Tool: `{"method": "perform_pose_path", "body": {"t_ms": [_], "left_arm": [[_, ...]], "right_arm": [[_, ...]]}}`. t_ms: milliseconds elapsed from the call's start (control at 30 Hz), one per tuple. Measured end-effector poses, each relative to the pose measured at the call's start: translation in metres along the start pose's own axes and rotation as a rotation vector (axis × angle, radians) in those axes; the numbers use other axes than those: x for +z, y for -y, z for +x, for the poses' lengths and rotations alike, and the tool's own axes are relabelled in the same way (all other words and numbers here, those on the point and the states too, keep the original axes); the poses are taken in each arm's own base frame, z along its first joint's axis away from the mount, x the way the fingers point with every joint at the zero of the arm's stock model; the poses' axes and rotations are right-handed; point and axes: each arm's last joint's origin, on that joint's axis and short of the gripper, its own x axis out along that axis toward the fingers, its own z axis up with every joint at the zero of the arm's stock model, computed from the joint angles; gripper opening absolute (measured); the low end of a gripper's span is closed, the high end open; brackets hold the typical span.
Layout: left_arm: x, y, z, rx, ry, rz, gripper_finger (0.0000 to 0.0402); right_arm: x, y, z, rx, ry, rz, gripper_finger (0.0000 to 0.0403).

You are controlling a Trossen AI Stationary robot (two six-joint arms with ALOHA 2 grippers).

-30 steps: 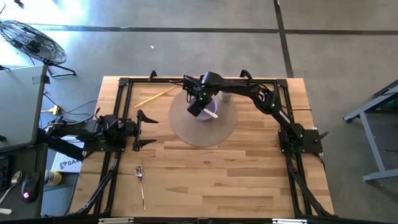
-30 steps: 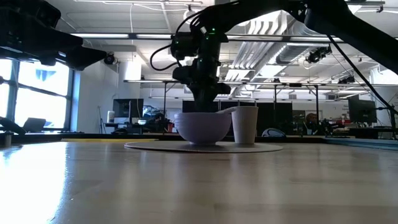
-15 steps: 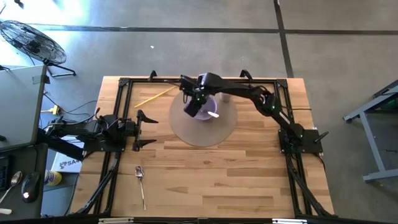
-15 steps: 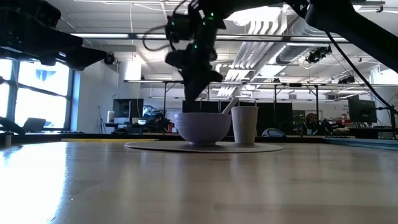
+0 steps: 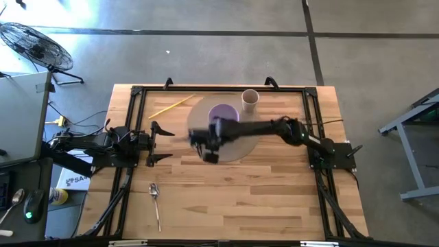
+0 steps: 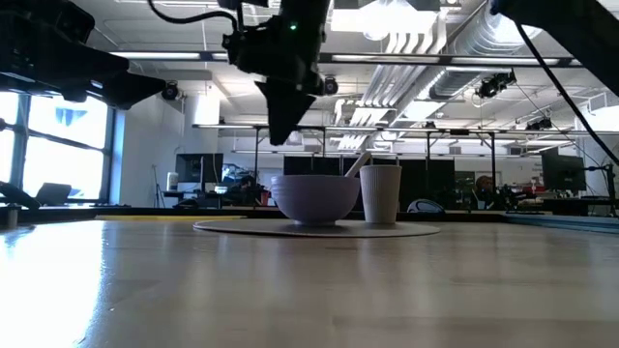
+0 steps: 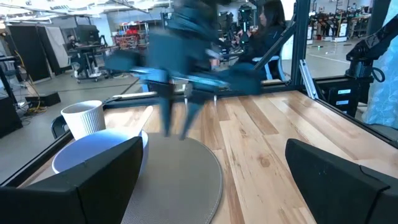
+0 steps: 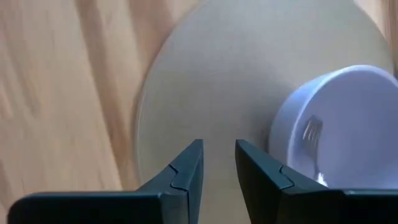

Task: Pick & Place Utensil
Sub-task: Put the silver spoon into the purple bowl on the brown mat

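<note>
A lavender bowl [image 5: 223, 113] stands on a round grey placemat [image 5: 236, 145], with a white paper cup [image 5: 250, 99] beside it on the far right. A white fork [image 8: 310, 133] lies in the bowl [image 8: 339, 118]; its handle [image 6: 359, 163] leans over the rim. My right gripper [image 5: 206, 147] hangs open in the air over the mat's near-left part, fingers pointing down [image 6: 277, 135], to the left of the bowl [image 6: 315, 198], holding nothing. My left gripper [image 5: 159, 143] waits open at the table's left side.
A metal spoon [image 5: 156, 199] lies on the wood near the table's near-left corner. A yellow stick [image 5: 171, 106] lies at the far left. A black frame [image 5: 134, 110] runs along the table's edges. Bare wood spreads across the near half.
My right gripper has risen out of the bowl and swung toward the table's left and near side, ending over the mat's near-left part. The white fork has stayed in the bowl, its handle leaning on the rim.
</note>
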Motion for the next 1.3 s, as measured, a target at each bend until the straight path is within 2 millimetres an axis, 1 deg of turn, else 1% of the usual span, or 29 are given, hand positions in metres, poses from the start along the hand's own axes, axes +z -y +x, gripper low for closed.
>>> {"method": "perform_pose_path", "body": {"t_ms": [133, 267, 367, 467, 533, 600, 733, 933, 1000, 1133, 1300], "left_arm": [[0.000, 0.000, 0.000, 0.000, -0.001, 0.000, 0.0387], [0.001, 0.000, 0.000, 0.000, 0.009, -0.003, 0.0387], [0.004, 0.000, 0.000, -0.005, 0.040, -0.021, 0.0387], [0.003, 0.000, 0.000, -0.008, 0.035, -0.109, 0.0387], [0.002, 0.000, 0.000, -0.009, 0.023, -0.189, 0.0387], [0.001, 0.000, 0.000, -0.010, 0.005, -0.234, 0.0387], [0.000, 0.000, 0.000, -0.011, -0.004, -0.246, 0.0387], [-0.001, 0.000, 0.000, -0.012, -0.008, -0.279, 0.0387], [-0.001, 0.000, 0.000, -0.011, -0.008, -0.311, 0.0387], [0.000, 0.000, 0.000, 0.012, -0.005, -0.314, 0.0387], [0.001, -0.002, 0.000, 0.083, 0.008, -0.314, 0.0387]], "right_arm": [[-0.021, -0.045, 0.007, -0.048, -0.046, -0.084, 0.0083], [-0.044, -0.087, 0.013, -0.057, -0.069, -0.146, 0.0066], [-0.061, -0.109, 0.015, -0.084, -0.090, -0.163, 0.0047], [-0.072, -0.122, 0.012, -0.132, -0.083, -0.172, 0.0028], [-0.075, -0.126, 0.009, -0.138, -0.090, -0.176, 0.0018], [-0.074, -0.128, 0.004, -0.137, -0.073, -0.166, 0.0009], [-0.067, -0.125, -0.001, -0.157, -0.033, -0.154, 0.0002], [-0.064, -0.118, -0.002, -0.200, -0.023, -0.150, 0.0006], [-0.066, -0.116, -0.002, -0.238, -0.034, -0.159, 0.0003], [-0.071, -0.112, -0.007, -0.313, -0.045, -0.122, 0.0002], [-0.082, -0.104, -0.023, -0.350, 0.001, -0.063, 0.0001]]}}
